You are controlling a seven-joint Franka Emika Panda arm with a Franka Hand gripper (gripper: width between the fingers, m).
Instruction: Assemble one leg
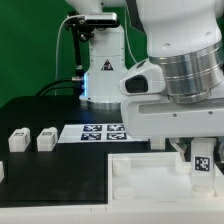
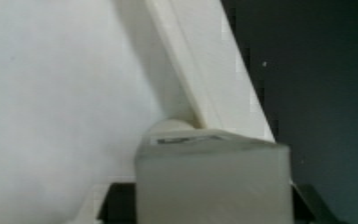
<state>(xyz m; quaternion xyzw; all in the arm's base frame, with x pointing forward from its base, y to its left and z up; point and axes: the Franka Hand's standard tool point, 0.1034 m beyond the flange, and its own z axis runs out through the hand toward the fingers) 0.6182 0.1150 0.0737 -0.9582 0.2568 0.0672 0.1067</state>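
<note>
Evidently the leg (image 1: 201,162) was in hand: a small white plastic block, its black-and-white tag facing the exterior camera, held upright in the end effector (image 1: 200,158), which was clenched on it from two opposite sides. It hung at the corner of the white square top (image 1: 130,178) on the exterior view's right; whether it touched the top could not be told. In the wrist view the leg (image 2: 211,180) filled the gap between the dark fingers (image 2: 119,205), with the raised rim (image 2: 185,60) of the top running away beyond it.

Such a block looked light and stiff — hard, smooth plastic, likely a little slippery, not fragile. Its flat opposite faces seemed the sensible place to hold it, high enough to leave the lower end free for a socket.

A spare leg (image 1: 18,140) and a second spare leg (image 1: 46,139) stood on the black table (image 1: 60,185), well apart from the top — and the marker board (image 1: 100,131) lay just beside them on the exterior view's right.
</note>
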